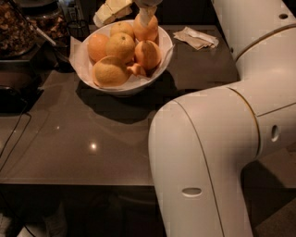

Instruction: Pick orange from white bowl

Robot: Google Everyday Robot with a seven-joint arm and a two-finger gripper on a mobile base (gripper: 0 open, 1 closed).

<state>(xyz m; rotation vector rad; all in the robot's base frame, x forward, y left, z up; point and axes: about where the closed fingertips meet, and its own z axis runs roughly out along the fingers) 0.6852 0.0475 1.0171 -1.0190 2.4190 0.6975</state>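
Gripper point(146, 14) at rear orange point(149, 30) in white bowl point(121, 88), still above it.

Pincer point(146, 15) low over white bowl point(124, 88)

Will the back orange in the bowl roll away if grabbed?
It might: the orange is round, so it could slip from the pincer right above it. The sides of the white bowl would probably catch it. It looks firm, not squishy.

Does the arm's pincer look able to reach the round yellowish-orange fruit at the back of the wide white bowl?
Probably yes: the pincer hangs right over that round yellowish-orange fruit at the far side of the white bowl, nothing between.
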